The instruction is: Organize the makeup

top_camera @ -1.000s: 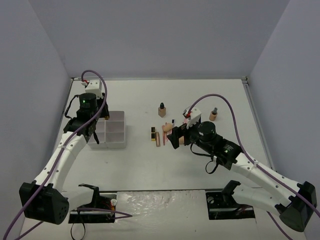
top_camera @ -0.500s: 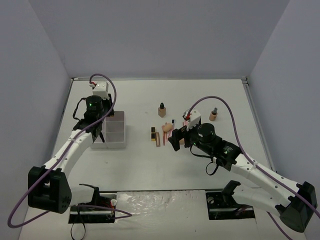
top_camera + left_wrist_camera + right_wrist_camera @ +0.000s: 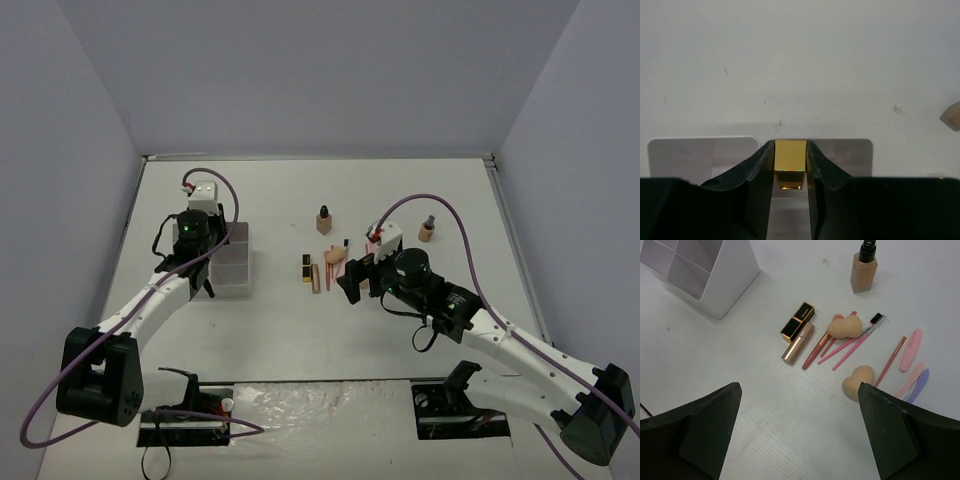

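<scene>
I have one gold lipstick tube pinched end-on in the left gripper. Its dark fingers press against both sides of the tube. On the wrist camera the tube hangs over the white organizer box, which stands on the left part of the table. I cannot tell which compartment is beneath it.

The rest of the makeup lies loose in the middle of the table, to the right of the box. From the right wrist I see:
- a black-gold lipstick touching a rose-gold tube
- a peach sponge just beside them, lying over some thin pink sticks
- a second sponge nearer the camera
- a slim pink pencil beside that sponge
- pale pink and lilac sticks at the edge of the group

One tan bottle with a dark cap stands upright on the far side of the cluster. A second bottle stands well apart, farther right.

The right gripper hovers above this group with its jaws spread wide and nothing between them.
</scene>
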